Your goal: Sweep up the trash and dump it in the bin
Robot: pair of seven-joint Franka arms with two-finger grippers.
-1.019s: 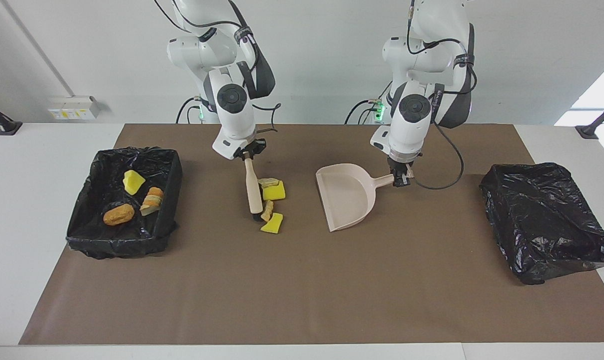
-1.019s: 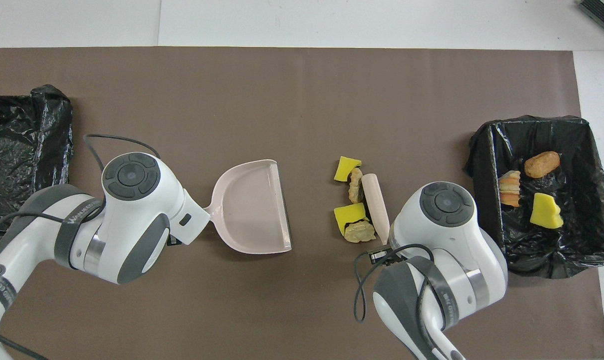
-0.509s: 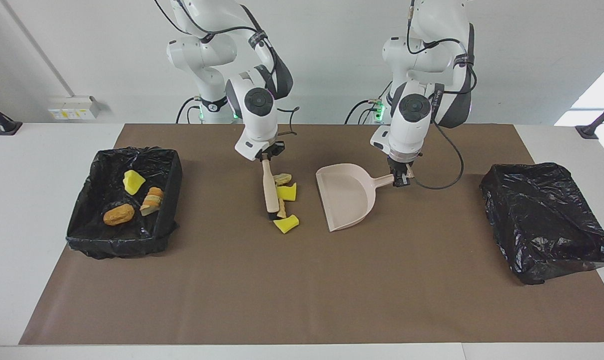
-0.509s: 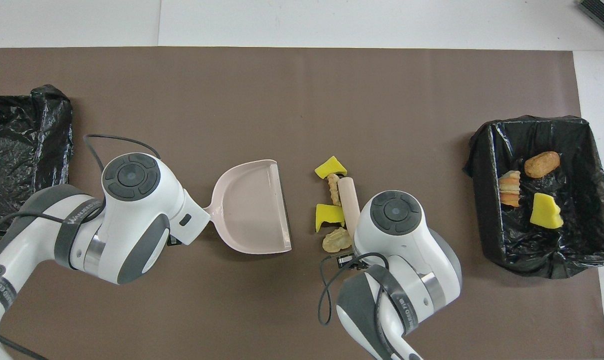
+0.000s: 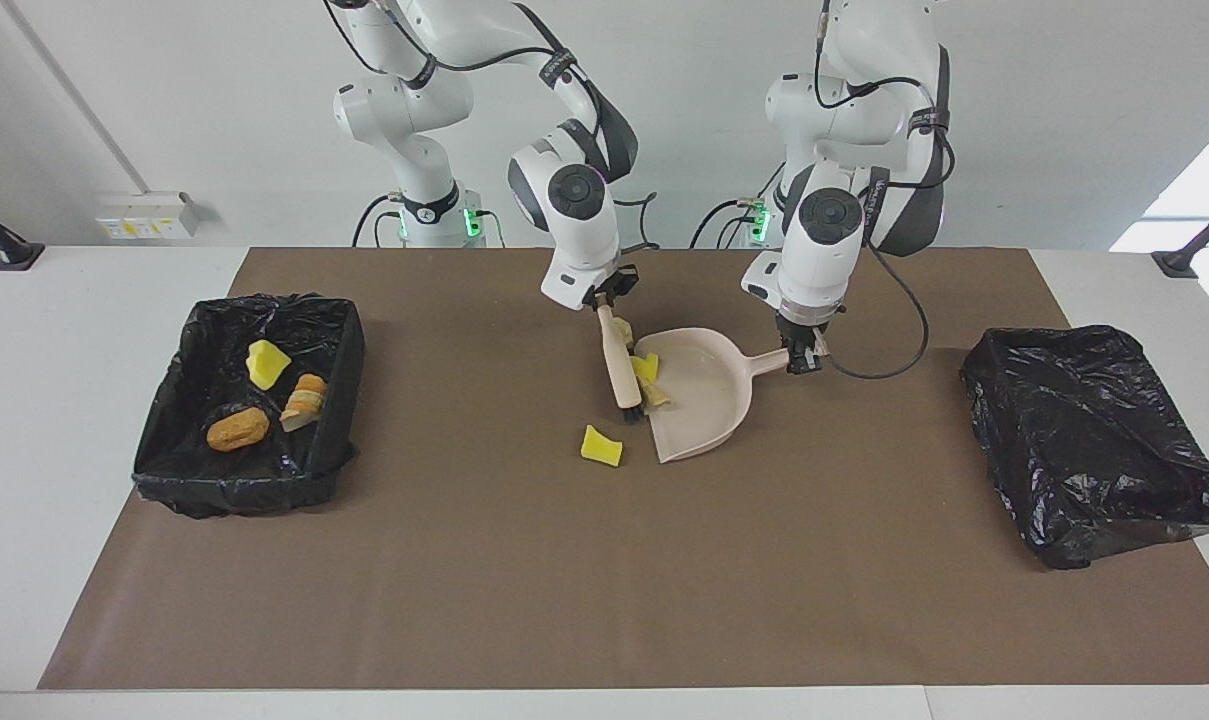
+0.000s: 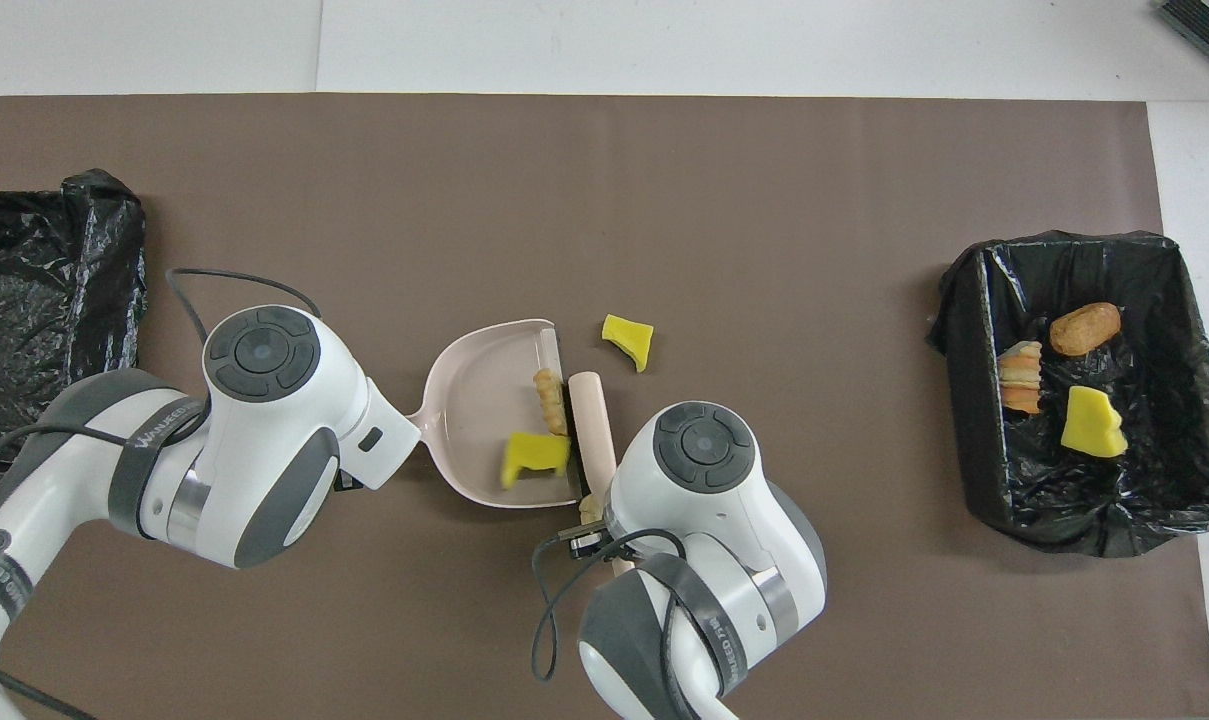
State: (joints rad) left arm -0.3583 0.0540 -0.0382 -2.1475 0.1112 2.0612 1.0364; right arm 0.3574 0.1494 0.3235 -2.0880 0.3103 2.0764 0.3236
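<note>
My right gripper (image 5: 604,303) is shut on a beige hand brush (image 5: 619,362), whose bristles stand at the mouth of the pale pink dustpan (image 5: 704,400). My left gripper (image 5: 802,360) is shut on the dustpan's handle and holds the pan flat on the mat. A yellow sponge chunk (image 6: 532,455) and a tan lump (image 6: 549,398) lie in the pan. Another tan lump (image 5: 621,328) sits by the brush handle at the pan's rim. One yellow chunk (image 5: 601,446) lies on the mat just outside the pan's mouth, farther from the robots than the brush.
A black-lined bin (image 5: 164,440) at the right arm's end holds a yellow chunk (image 5: 266,362) and two bread lumps (image 5: 237,428). A second black-lined bin (image 5: 1094,440) stands at the left arm's end. A brown mat (image 5: 604,580) covers the table.
The right gripper has swept the brush toward the dustpan. Three scraps moved with it to or into the pan, and one yellow chunk slipped off and stayed on the mat. The left arm has not moved.
</note>
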